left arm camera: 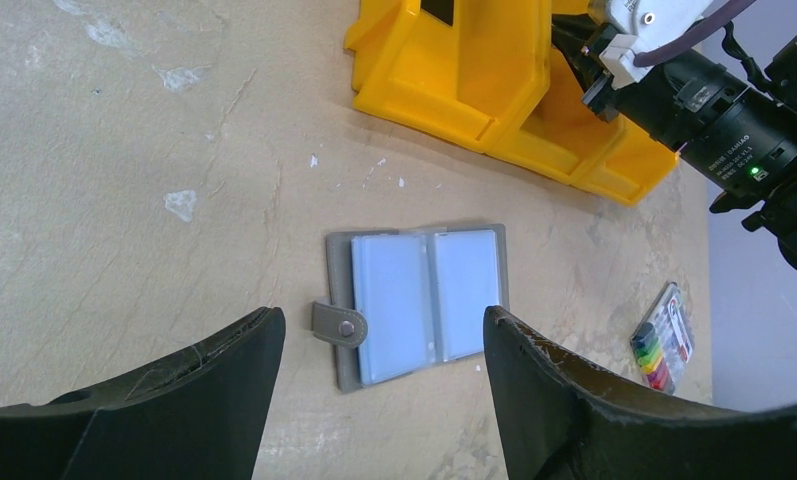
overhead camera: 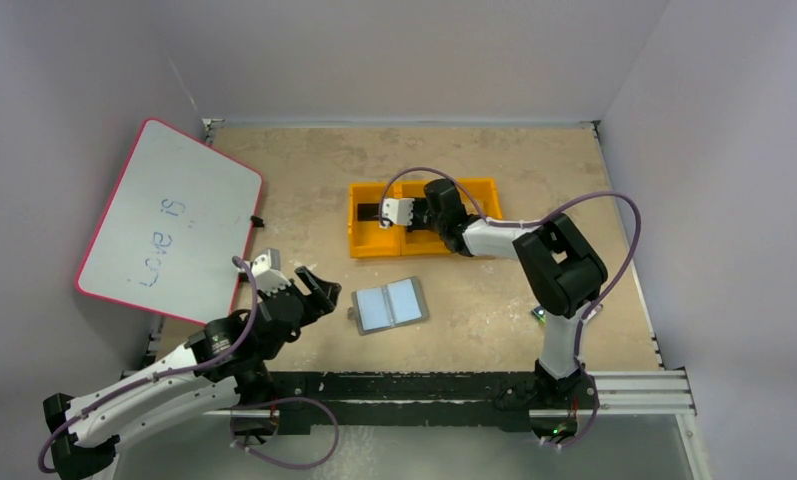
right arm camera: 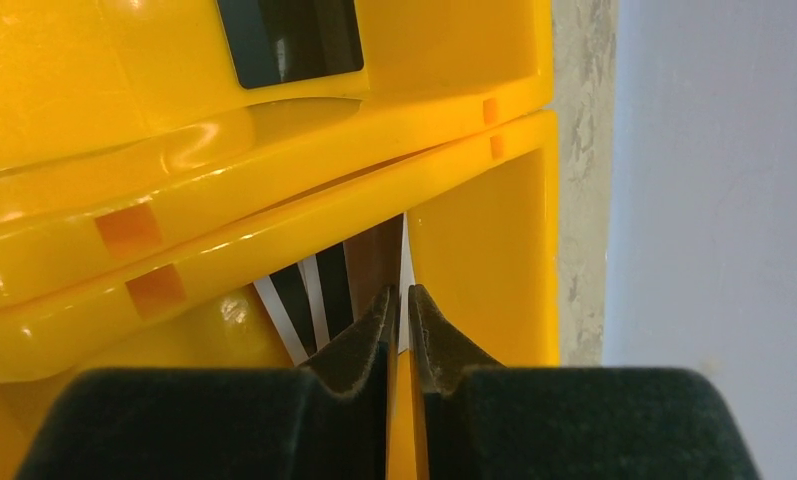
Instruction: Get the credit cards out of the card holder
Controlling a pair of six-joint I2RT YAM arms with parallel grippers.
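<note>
In the top view, the card holder (overhead camera: 390, 305) lies on the table (overhead camera: 304, 170) in the middle of the frame. The bin tray (overhead camera: 366, 250) sits above it, apart from it. A whiteboard (overhead camera: 169, 225) is at the left. A crayon pack (left arm camera: 662, 336) lies right of the card holder. In the right wrist view, one card (right arm camera: 289, 35) lies in a tray part at the top, and another card (right arm camera: 314, 295) lies in the part below it.
</note>
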